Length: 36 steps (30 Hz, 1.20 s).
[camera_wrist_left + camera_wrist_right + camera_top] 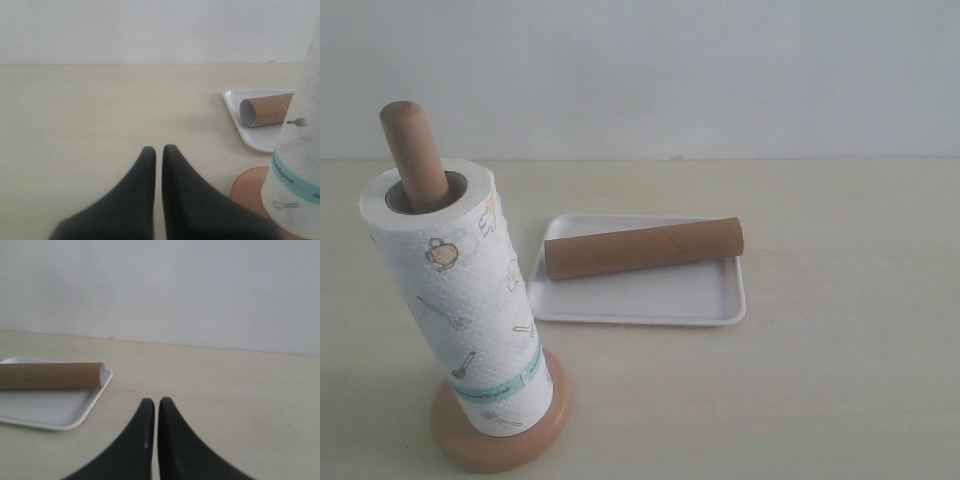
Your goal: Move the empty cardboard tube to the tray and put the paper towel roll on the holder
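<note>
The paper towel roll (460,300) stands upright on the wooden holder (408,150), whose post pokes out of the roll's core and whose disc base (500,440) shows below. The brown cardboard tube (642,247) lies across the white tray (650,298), one end overhanging the rim. In the left wrist view the roll (297,170), the tube (262,110) and the tray (235,107) sit beside my left gripper (159,150), which is shut and empty. My right gripper (155,402) is shut and empty, apart from the tube (50,375) and tray (60,412). Neither gripper shows in the exterior view.
The pale wooden tabletop (840,380) runs back to a plain white wall (720,70). Nothing else stands on it.
</note>
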{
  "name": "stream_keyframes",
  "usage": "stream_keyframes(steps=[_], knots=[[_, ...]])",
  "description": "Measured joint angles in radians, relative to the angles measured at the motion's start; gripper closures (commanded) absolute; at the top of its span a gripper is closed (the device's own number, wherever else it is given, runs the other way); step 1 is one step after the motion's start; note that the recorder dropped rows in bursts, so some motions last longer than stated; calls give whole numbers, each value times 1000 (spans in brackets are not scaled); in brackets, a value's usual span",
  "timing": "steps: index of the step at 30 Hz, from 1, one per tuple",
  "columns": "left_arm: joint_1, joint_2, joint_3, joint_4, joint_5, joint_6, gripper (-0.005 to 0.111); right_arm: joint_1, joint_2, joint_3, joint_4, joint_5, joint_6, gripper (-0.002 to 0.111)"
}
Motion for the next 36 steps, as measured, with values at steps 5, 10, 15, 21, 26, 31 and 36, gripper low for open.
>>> stream_keyframes(steps=[5,10,15,21,26,31,36], knots=[[0,0,0,0,0,0,103,0,-27,0,0,92,0,106],[0,0,0,0,0,0,103,0,-29,0,0,168,0,106],[0,0,0,0,0,0,103,-1,-31,0,0,199,0,106],[0,0,0,0,0,0,103,-38,-31,0,0,203,0,106],[0,0,0,0,0,0,103,-63,-31,0,0,203,0,106],[0,0,0,0,0,0,103,-65,-31,0,0,203,0,106],[0,0,0,0,0,0,103,-65,-31,0,0,203,-7,106]])
